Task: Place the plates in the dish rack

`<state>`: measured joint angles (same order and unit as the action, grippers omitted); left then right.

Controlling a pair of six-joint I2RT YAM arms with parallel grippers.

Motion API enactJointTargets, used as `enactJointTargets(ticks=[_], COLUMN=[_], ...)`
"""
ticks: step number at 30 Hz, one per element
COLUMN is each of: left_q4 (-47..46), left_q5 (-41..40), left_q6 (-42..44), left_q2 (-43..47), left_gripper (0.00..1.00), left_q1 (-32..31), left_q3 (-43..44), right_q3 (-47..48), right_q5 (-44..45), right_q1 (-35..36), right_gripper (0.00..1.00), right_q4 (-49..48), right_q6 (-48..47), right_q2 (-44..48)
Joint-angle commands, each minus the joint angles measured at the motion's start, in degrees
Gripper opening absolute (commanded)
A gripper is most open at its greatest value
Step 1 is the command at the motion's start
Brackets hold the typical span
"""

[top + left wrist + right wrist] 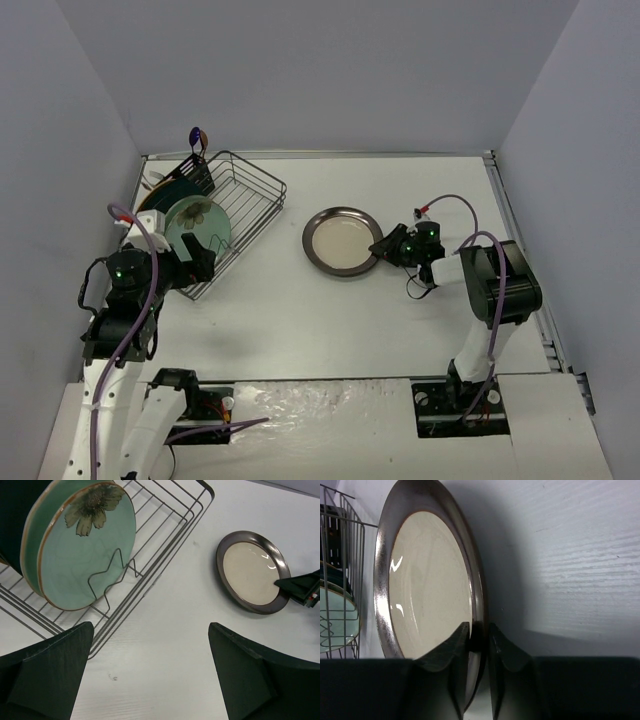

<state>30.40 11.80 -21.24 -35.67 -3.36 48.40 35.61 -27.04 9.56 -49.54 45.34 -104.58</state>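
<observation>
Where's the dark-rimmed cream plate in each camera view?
Top external: cream plate at table centre, right of the dish rack.
Left wrist: plate upper right; rack upper left.
Right wrist: plate left-centre, rim pinched in the right end effector; rack at left edge.
Shared landmark: the dish rack.

Left hand (150,629) wide, right hand (479,630) clamped.

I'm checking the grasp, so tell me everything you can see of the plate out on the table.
The plate is round, with a glossy cream centre and a broad dark, shiny rim. It looks whole and empty. It lies face up on the table, right of the dish rack and apart from it. The right gripper is shut on its rim, a finger on each face.
</observation>
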Motion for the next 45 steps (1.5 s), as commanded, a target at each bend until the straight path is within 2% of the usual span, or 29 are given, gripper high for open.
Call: enactJointTargets(ticks=[1,6,16,20,27,33,40,42,45], left_q4=[-6.35,-10.36,-18.32,-22.28,-30.77,-37.73,-40.56,-40.98,-41.38], left_q5=[4.75,8.45,11.91,10.71,2.86,1.05,-2.59,-3.35,-4.9], left_q6=[-5.45,-11.03,-22.6,-24.88,-26.19,-29.4,-30.96,-31.53,-32.11], left_q2=[-0.01,-0.26,-3.57,-6.67,-15.81,-23.27,-29.91,-31.16,-30.75], left_gripper=[0.97,0.97,0.97,0.97,0.97,0.96,0.88,0.78,0.57], left_q1=[0.06,-0.15,-1.85,-6.37,-19.2,-24.06,-29.47,-30.17,-30.49], left_q3=[0.29,-1.66,-3.05,-2.96,-0.53,2.74,6.7,7.15,6.79], right_q3=[-0.37,-1.2,-0.56,-0.28,-2.12,-2.87,-3.37,-3.62,-4.08], right_q5=[-0.44,-5.24,-12.95,-15.3,-18.6,-19.32,-19.54,-19.63,-19.71], right_q1=[0.01,-0.49,-0.51,-0.42,0.27,1.64,2.45,2.48,2.56], right_gripper=[0.03,0.0,0.0,0.0,0.0,0.0,0.0,0.0,0.0], right_q4=[-1.36,-4.87,-6.71,-8.27,-17.42,-20.94,-21.71,-21.52,-20.32], right_q6=[-0.72,2.52,11.89,15.54,24.0,26.65,26.85,26.78,25.15], right_q2=[-0.07,4.0,21.51,26.07,29.49,31.53,32.84,33.12,33.48])
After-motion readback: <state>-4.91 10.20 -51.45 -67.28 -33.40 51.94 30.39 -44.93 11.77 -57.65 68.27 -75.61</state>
